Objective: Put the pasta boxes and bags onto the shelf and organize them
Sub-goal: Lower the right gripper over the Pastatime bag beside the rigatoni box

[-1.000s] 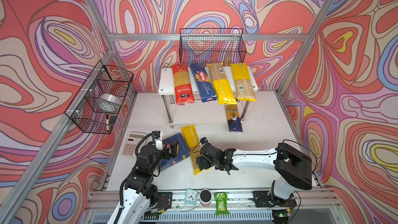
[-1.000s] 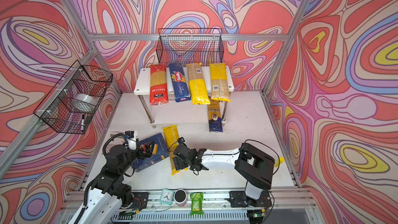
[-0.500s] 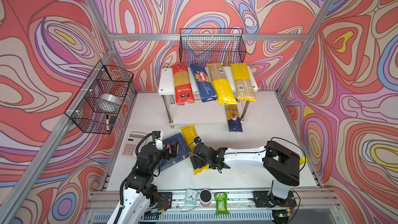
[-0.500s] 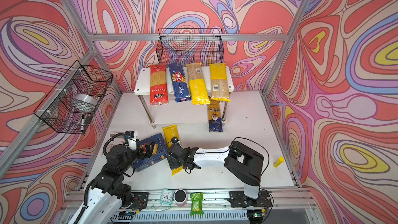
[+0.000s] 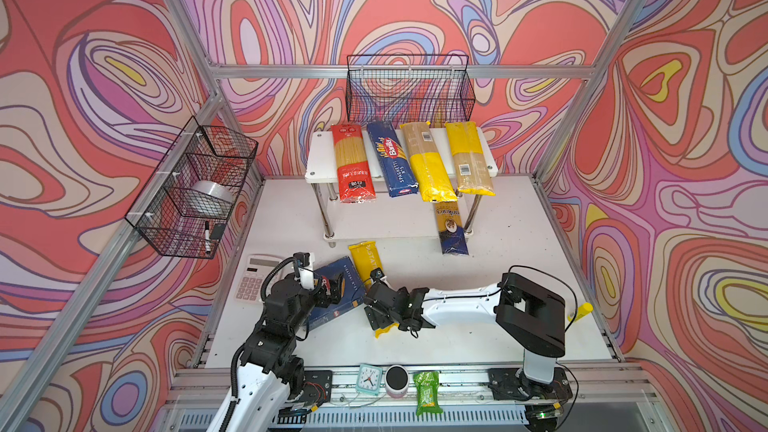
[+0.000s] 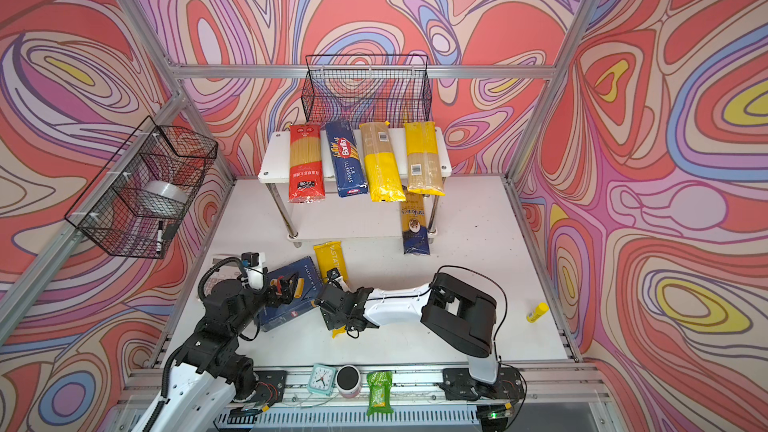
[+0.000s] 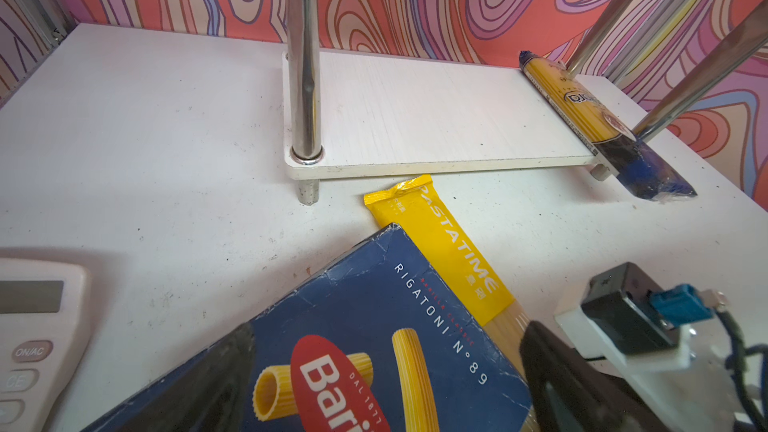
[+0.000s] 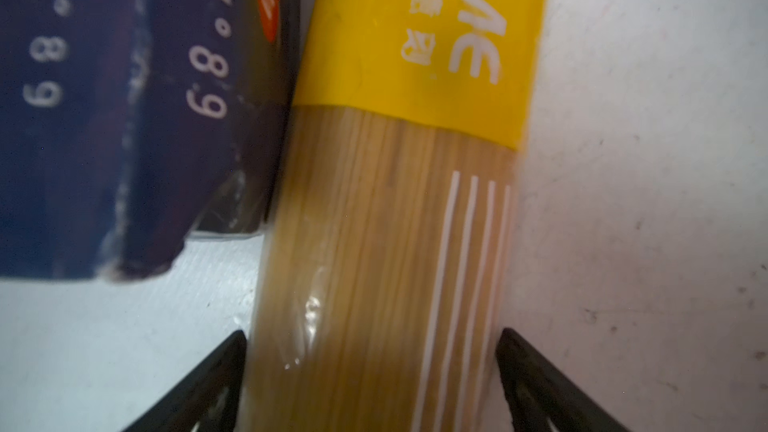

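While it hangs low over the white table (image 5: 419, 268), the right gripper (image 8: 372, 371) stands spread wide. Its two black fingers (image 8: 199, 384) sit astride the yellow Pastatime bag (image 8: 415, 56), one close against each long side of the clear stretch where the spaghetti shows. The bag lies flat on the table between them.

Just beside it, touching its long side, lies the dark blue rigatoni box (image 7: 374, 317), whose far corner overlaps the bag's edge. The left gripper (image 7: 390, 328) reaches over this box with its fingers wide open above it; they hold nothing.

Farther on, the bag's yellow end points at the shelf (image 5: 374, 227) and stops just short of its lower board. On that board, at the right end, a dark blue-and-gold bag (image 5: 451, 226) lies lengthwise and juts past the front edge.

On the top board four packs lie side by side, all overhanging the front: a red bag (image 5: 351, 164), the spaghetti box (image 5: 392, 160), and two yellow-and-clear bags (image 5: 428, 168) (image 5: 471, 160).
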`<state>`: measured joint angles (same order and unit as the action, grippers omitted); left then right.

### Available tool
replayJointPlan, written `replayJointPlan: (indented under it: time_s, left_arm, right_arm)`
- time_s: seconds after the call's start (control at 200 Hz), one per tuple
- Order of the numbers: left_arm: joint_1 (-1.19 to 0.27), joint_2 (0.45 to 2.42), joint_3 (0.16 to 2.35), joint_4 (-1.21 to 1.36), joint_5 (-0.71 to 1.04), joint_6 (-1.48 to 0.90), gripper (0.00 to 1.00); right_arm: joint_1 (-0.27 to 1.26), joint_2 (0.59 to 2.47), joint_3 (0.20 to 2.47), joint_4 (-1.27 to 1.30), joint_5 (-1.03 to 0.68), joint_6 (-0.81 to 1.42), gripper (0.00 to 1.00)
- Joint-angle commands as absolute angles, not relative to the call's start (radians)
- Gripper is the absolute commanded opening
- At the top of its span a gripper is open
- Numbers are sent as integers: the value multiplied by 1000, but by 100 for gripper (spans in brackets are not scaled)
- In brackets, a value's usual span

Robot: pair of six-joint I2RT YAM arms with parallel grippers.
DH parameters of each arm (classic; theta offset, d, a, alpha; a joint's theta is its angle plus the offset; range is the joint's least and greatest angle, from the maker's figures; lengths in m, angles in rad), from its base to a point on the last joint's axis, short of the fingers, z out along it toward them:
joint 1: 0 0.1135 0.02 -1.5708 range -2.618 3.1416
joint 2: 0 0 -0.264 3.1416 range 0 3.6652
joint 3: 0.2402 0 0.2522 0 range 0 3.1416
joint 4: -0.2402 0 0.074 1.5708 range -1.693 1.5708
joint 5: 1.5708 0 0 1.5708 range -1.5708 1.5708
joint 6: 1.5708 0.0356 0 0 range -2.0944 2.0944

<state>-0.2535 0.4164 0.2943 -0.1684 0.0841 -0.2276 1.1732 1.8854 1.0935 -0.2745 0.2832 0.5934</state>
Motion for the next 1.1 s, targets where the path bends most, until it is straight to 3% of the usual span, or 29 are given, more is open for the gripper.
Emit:
replayJointPlan:
  time_s: [0.0,0.22,0.491,0.716,1.097]
  left_arm:
    - [-246,409,287,-176,88,-213,100]
    - [-247,411,288,-176,84,-212,100]
    - [-247,412,289,-175,85,-212,100]
    - [-247,413,290,-177,84,-213,100]
    - [-247,411,289,-178,78,-215,100]
  right_arm:
    - [1180,1908,1094,-324,320,622,95]
    - [1180,1896,1052,-289,295,632,88]
    - [1178,1877,1023,-276,305,639,68]
    - [1180,1853,1002,-258,311,642,59]
    - [1180,1803,957,-220,315,651,36]
